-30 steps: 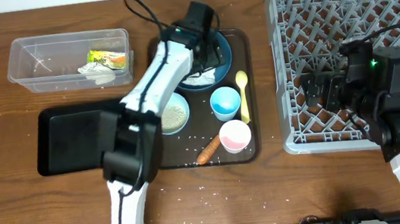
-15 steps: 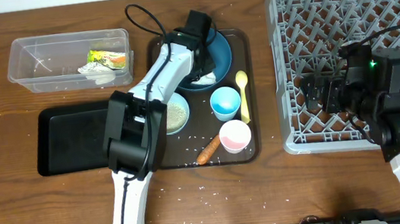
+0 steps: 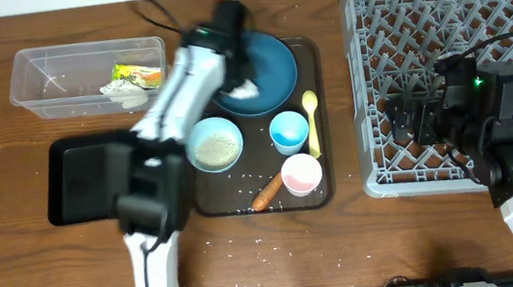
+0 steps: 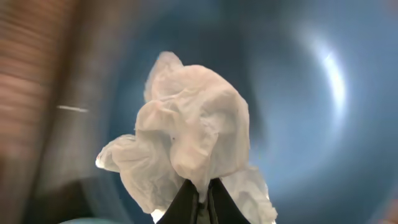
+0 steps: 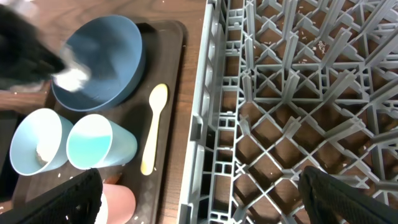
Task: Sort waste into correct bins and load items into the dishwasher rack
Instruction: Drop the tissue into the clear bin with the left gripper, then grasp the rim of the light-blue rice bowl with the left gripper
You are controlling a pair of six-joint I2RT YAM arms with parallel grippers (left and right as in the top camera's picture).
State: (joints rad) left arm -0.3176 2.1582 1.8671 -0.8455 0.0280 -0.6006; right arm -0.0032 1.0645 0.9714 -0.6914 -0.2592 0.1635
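Left gripper (image 4: 200, 188) clamps crumpled tissue (image 4: 186, 137) above the blue plate (image 3: 274, 63), over the wooden table (image 3: 366, 238).

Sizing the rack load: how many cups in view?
2: light blue cup on the brown tray, beside the yellow spoon; pink cup just below it in the overhead view. None appears hidden.

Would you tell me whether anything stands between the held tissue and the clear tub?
Nothing visible does: the left gripper holds the tissue above the blue plate, and only tabletop lies before the clear tub.
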